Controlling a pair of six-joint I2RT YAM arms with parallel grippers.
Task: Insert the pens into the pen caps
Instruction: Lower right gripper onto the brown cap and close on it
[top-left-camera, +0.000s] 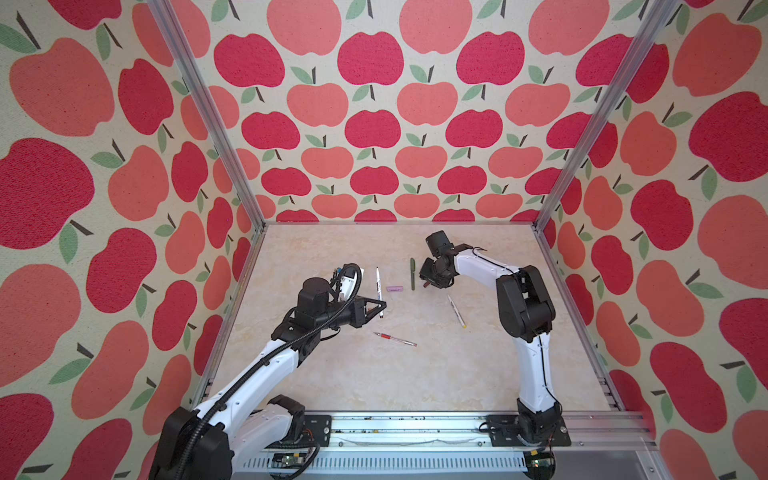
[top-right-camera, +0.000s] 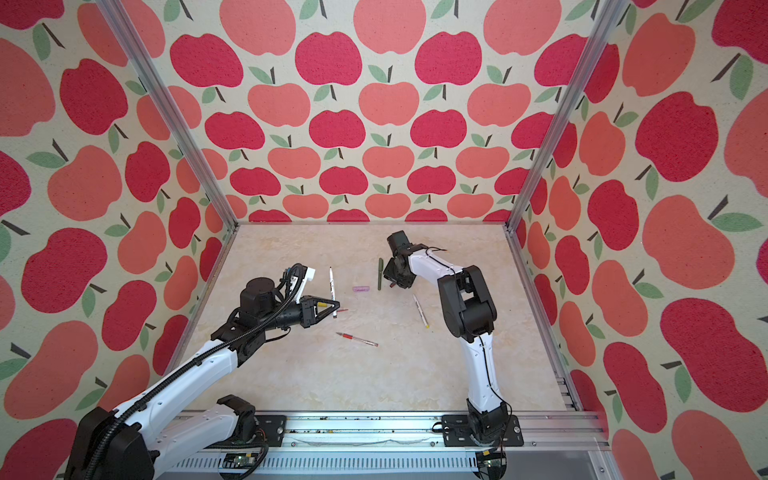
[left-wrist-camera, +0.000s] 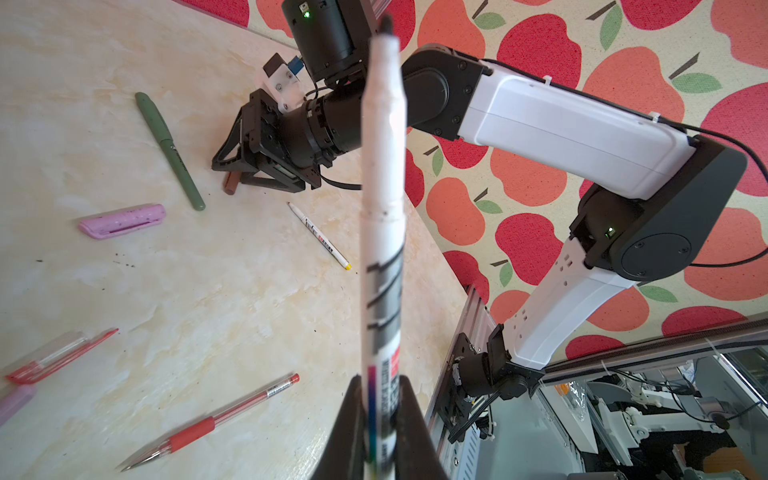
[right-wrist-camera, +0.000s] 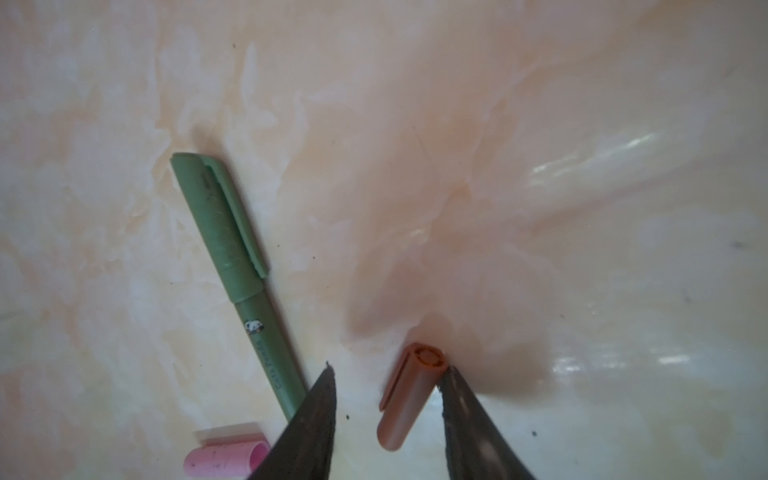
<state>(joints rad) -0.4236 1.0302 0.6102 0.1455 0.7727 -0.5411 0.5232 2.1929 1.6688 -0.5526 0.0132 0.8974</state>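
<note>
Left jaws clamped on white-and-brown pen (left-wrist-camera: 382, 232); right jaws apart around empty brown cap (right-wrist-camera: 409, 390) on bench (right-wrist-camera: 540, 124); green pen (right-wrist-camera: 232, 249) capped

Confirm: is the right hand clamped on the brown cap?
No, the right hand is open, fingers apart on either side of the brown cap.

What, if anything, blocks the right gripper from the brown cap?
Likely nothing: yes, reachable. The right gripper stands open astride the brown cap on the table; the green pen lies outside its jaws.
</note>
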